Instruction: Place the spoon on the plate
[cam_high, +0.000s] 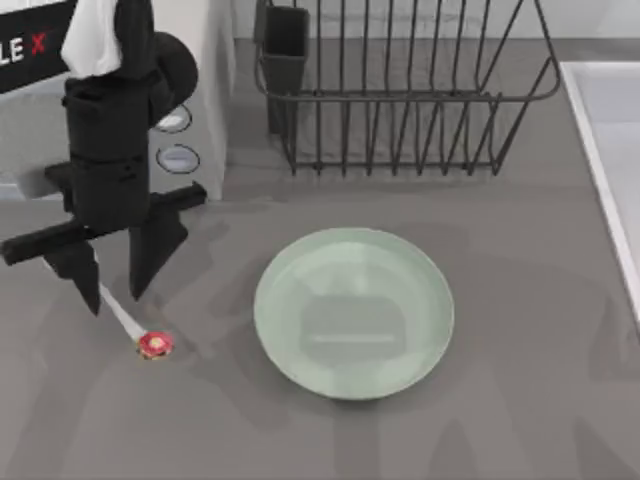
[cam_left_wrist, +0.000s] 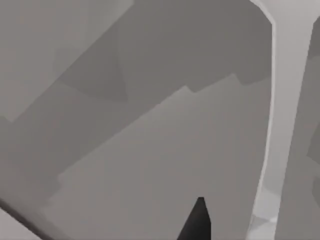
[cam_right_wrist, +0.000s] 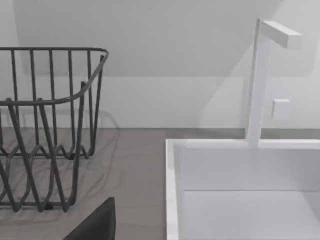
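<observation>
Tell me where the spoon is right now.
In the top view the spoon lies on the table's left side, left of the plate, its upper end between the open fingers of the left gripper.

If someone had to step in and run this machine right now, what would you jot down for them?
Left gripper: open, over the table's left side, fingers straddling the spoon; nothing gripped yet.
Right gripper: a dark finger shows in the right wrist view, facing the dish rack and the sink; apparently parked.
Spoon: flat on the table, left of the plate, the end by the small red object pointing toward the near edge.
Plate: mid-table, nothing on it.
Done: approach to the spoon.
Left: close on the handle, lift, carry right, set it on the plate.
</observation>
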